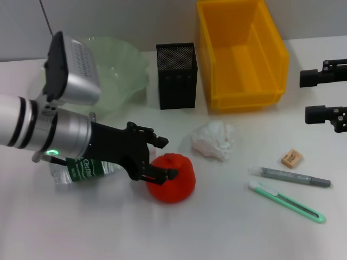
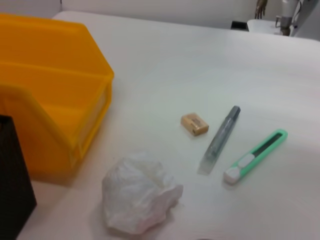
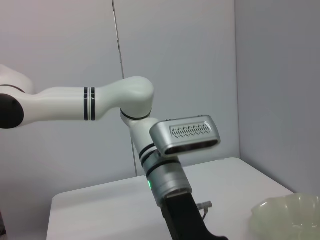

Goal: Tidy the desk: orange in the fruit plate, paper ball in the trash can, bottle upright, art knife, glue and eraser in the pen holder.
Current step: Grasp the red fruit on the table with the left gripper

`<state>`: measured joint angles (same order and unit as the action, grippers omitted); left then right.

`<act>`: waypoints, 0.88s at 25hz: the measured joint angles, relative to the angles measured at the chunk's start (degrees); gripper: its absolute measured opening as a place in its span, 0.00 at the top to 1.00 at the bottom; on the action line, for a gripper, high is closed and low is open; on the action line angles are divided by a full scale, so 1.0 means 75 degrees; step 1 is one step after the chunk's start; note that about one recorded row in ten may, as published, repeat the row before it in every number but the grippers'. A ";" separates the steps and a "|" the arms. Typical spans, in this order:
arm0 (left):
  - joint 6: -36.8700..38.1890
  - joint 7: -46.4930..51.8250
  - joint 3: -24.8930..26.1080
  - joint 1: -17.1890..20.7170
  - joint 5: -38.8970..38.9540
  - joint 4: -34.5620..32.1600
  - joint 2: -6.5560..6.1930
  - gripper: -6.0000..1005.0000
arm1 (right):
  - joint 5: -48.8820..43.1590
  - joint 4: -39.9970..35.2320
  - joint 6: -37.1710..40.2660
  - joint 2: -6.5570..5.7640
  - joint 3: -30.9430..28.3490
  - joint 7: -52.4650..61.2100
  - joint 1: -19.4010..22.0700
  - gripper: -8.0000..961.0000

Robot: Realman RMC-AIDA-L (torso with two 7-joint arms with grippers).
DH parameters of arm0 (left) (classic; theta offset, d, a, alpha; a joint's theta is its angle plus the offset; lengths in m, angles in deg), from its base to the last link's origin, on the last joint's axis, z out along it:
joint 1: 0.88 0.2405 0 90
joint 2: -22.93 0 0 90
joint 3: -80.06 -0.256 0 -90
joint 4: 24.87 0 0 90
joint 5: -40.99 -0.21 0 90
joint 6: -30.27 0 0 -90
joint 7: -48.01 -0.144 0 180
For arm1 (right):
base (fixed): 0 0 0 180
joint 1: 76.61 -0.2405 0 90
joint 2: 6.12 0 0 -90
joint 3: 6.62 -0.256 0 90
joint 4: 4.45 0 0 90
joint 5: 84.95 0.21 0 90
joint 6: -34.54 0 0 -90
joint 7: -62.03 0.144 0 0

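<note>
Near the left front of the white counter (image 1: 227, 233), the orange (image 1: 173, 177) sits in open space as the left pincer (image 1: 162, 158) straddles its left side, one finger above it and one over its flank, jaws spread and apparently not yet clamped. Judging from this, the fruit is the first item being tackled. Beneath the same arm a clear bottle (image 1: 81, 170) with a green label lies on its side, waiting to be stood up. The pale green fruit plate (image 1: 127, 67) stands at the far left, behind the arm, so the carry looks short, with nothing seen between the two but the arm itself. Just right of the orange rests the paper ball (image 1: 214, 140); farther right lie the eraser (image 1: 291, 158), the grey glue (image 1: 290, 177) stick and the green art knife (image 1: 287, 202), close together. The black mesh pen holder (image 1: 177, 76) and the yellow trash can (image 1: 241, 54) stand side by side at the far edge. The right pincer (image 1: 303, 96) waits open at the right edge, clear of everything.
</note>
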<state>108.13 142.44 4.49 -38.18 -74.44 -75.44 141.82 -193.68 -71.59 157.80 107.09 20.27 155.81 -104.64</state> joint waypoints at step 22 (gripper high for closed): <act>-0.0723 0.0287 -0.0859 -0.0194 -0.0125 0.0285 -0.0009 0.41 | -0.0039 -0.0055 -0.0016 0.0046 0.0011 0.0021 -0.0071 0.31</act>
<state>102.71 144.59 -1.94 -39.64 -75.38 -73.30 141.75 -193.97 -72.00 157.68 107.44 20.36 155.97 -105.17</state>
